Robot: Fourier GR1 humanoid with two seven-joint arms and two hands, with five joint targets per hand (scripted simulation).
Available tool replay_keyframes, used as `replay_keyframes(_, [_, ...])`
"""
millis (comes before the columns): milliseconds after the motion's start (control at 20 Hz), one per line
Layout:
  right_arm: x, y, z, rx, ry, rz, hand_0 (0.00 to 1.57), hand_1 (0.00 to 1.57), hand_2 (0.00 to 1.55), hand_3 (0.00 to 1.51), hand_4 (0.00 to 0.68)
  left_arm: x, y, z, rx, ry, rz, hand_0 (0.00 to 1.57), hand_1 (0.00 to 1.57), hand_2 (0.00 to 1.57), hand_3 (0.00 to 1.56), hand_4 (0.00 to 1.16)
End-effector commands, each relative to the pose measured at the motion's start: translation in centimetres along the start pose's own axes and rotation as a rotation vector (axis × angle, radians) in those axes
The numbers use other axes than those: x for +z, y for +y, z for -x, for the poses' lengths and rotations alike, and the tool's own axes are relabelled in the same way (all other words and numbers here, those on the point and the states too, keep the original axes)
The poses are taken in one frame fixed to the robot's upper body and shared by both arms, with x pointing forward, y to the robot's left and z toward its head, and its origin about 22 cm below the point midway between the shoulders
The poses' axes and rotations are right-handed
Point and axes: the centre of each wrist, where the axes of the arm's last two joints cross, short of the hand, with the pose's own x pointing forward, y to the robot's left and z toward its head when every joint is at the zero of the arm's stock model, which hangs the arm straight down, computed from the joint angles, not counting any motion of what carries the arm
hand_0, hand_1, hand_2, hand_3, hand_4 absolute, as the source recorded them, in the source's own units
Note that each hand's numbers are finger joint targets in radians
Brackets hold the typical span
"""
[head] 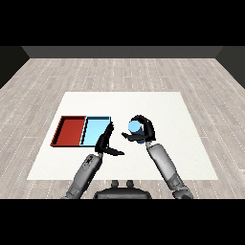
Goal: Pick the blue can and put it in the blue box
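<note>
right hand (145, 130) curled round blue can (134, 127), right of blue tray (94, 131)

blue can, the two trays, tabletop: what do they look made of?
Blue can, held in the right hand: smooth, uniform light blue with no label; metal or plastic, can't tell.
Red tray and light blue tray: flat solid colour, thin raised rims, matte; probably plastic.
Table: plain white, matte, no grain; maybe laminate.

Blue can (134, 127) partly hidden by right hand (145, 130).
</note>
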Motion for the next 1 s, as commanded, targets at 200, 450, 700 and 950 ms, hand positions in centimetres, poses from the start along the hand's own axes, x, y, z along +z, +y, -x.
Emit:
replay_keyframes(200, [0.4, 1.8, -1.1, -0.012, -0.04, -0.028, 1.48, 1.48, 1.47, 1.4, 0.606, -0.3, -1.7, 0.1, 0.041, 0.025, 0.005, 0.0, 0.0, 0.0, 0.0, 0.0])
replay_keyframes(450, [-1.0, 3.8, -0.5, -0.036, -0.033, -0.042, 1.49, 1.49, 1.46, 1.4, 0.616, -0.8, -0.6, 2.0, 0.023, 0.028, -0.007, 0.0, 0.0, 0.0, 0.0, 0.0])
replay_keyframes(700, [-0.2, 2.2, -0.6, -0.036, -0.02, -0.054, 1.48, 1.48, 1.46, 1.39, 0.61, -1.7, -2.2, 2.2, 0.037, 0.057, -0.007, 0.0, 0.0, 0.0, 0.0, 0.0])
replay_keyframes(950, [1.0, 2.2, -1.4, -0.017, -0.036, -0.08, 1.49, 1.49, 1.47, 1.4, 0.609, -2.5, -2.1, 2.6, 0.025, 0.061, 0.005, 0.0, 0.0, 0.0, 0.0, 0.0])
